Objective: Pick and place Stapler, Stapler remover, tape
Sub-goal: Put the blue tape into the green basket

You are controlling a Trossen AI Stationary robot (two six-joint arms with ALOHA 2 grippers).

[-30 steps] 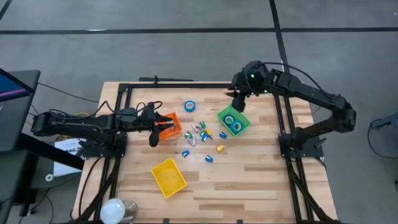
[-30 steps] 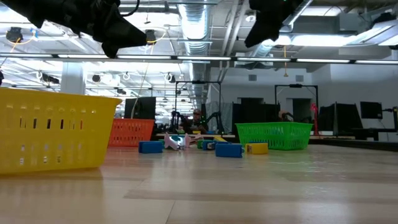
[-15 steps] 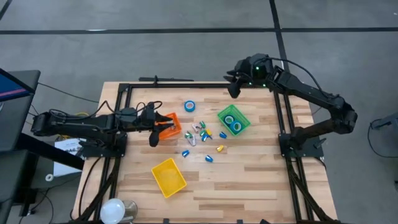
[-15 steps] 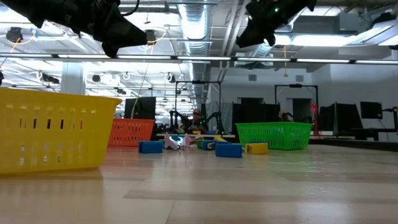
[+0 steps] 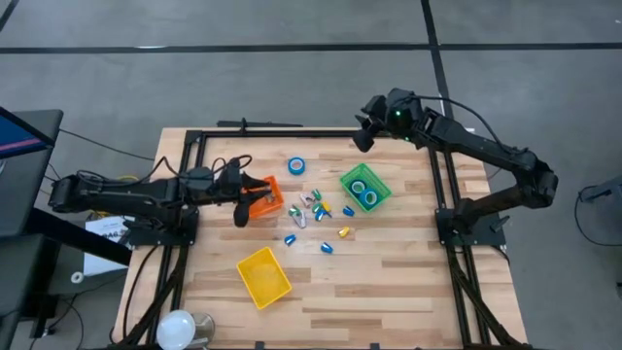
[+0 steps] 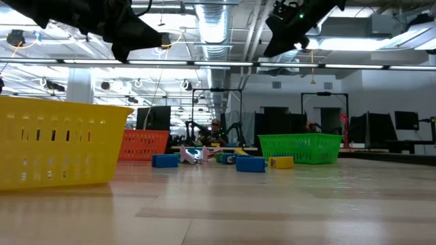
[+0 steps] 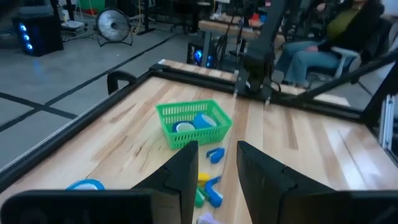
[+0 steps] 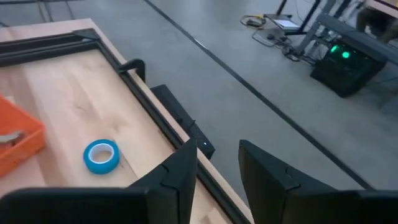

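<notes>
Hovering high over the far edge of the table (image 5: 389,292), the right gripper (image 5: 362,139) carried nothing, its two fingers (image 8: 180,171) standing a little apart with only bare air between them. It hung beyond the green bin (image 5: 364,188), which already held two rolls of tape (image 5: 368,197), so the sorting appeared well under way on that side. One more roll of tape (image 5: 296,166) lay flat on the wood by itself, between the green bin and the orange bin (image 5: 264,194), near the table's far rail; from the right wrist camera this loose roll (image 8: 101,155) showed ahead of and below the fingers, well apart from them, and it looked like the likely next target, which would call for a reach across and down. The left gripper (image 5: 240,216) hung just beside the orange bin, its fingers (image 7: 186,171) likewise slightly parted and empty, pointing toward the scatter of small coloured pieces (image 5: 316,209) in the middle of the table. Whether those pieces were the staplers and removers could not be told for certain at this size. The yellow bin (image 5: 263,275) sat nearer the front edge, away from both arms, and seemed empty from above.
</notes>
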